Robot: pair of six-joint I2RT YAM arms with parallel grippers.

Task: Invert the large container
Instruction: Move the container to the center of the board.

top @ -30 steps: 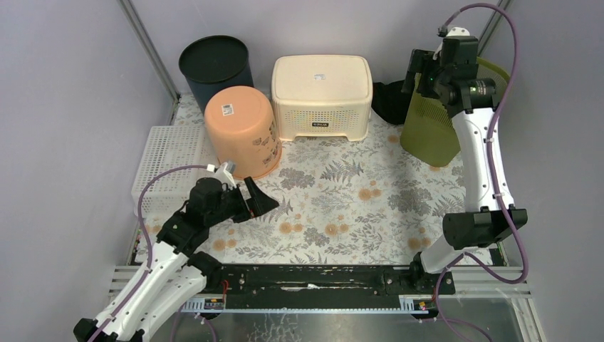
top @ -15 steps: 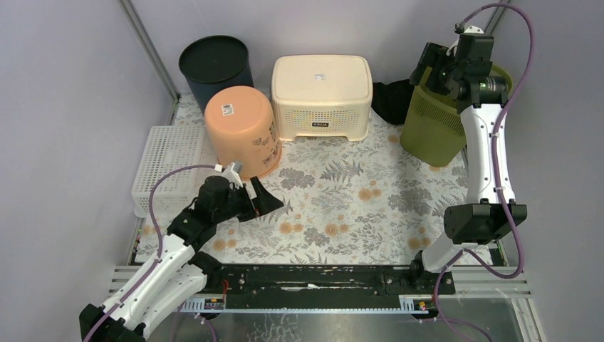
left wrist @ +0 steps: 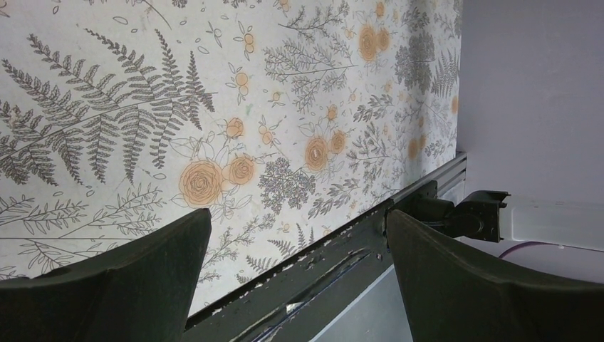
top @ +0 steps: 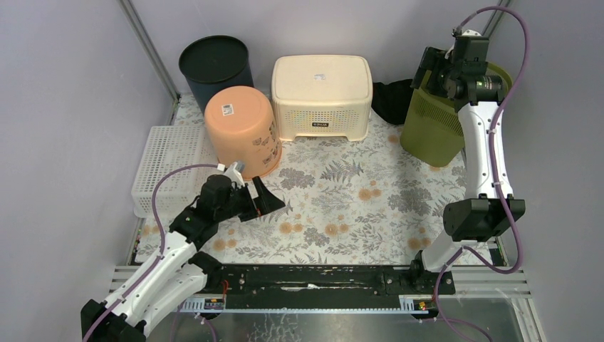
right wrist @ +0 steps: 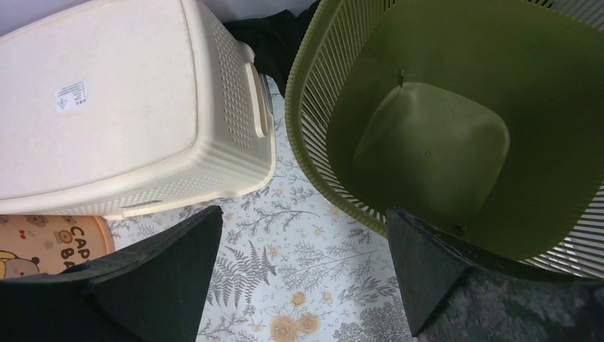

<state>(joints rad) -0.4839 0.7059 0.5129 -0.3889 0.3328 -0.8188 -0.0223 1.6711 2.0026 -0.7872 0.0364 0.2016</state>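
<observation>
Left hand (left wrist: 298, 217), right hand (right wrist: 304, 214): both agape

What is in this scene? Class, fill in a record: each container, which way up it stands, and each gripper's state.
green basket: upright, open end up, far right
cream basket: upside down, far middle
orange bin: upside down, left of cream basket
left gripper: open, empty, over the mat
right gripper: open, empty, above green basket's rim
</observation>
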